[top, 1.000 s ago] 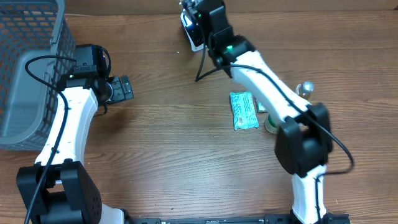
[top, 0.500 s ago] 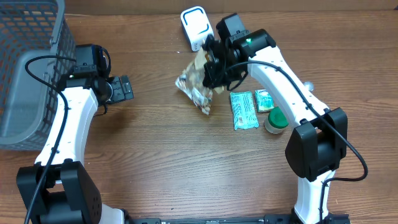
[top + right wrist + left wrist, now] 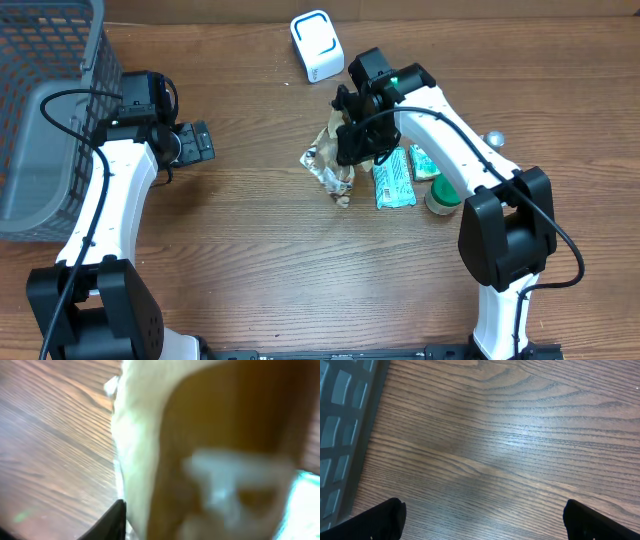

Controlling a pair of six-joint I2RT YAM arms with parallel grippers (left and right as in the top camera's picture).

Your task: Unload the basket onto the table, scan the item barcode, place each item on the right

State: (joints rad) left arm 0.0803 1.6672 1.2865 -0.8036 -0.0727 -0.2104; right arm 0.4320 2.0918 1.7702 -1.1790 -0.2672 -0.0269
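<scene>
While the crinkled brown-and-white foil snack bag (image 3: 328,168) slumps on the brown wood-grain counter (image 3: 250,260), the right arm's fingers (image 3: 352,145) sit directly over its top; no view shows whether they are grasping it or free of it. The white rounded plastic barcode scanner (image 3: 316,45) lies well apart, near the counter's far edge, with nothing in front of it. By that layout the bag is not being presented to the scanner at this instant, and whether a scan has registered is not visible. A flat green foil packet (image 3: 392,178) lies just beside the bag, with a smaller green-and-white packet (image 3: 425,162) and a green-lidded round jar (image 3: 443,196) close by. The left arm's fingers (image 3: 382,519) are spread wide and empty near the grey plastic mesh basket (image 3: 50,60). Only the overhead view gives this layout. The right wrist view shows the bag's blurred tan-and-white face filling the frame beside one dark finger. The left wrist view shows bare wood between the parted fingertips, with the basket's edge at left.
</scene>
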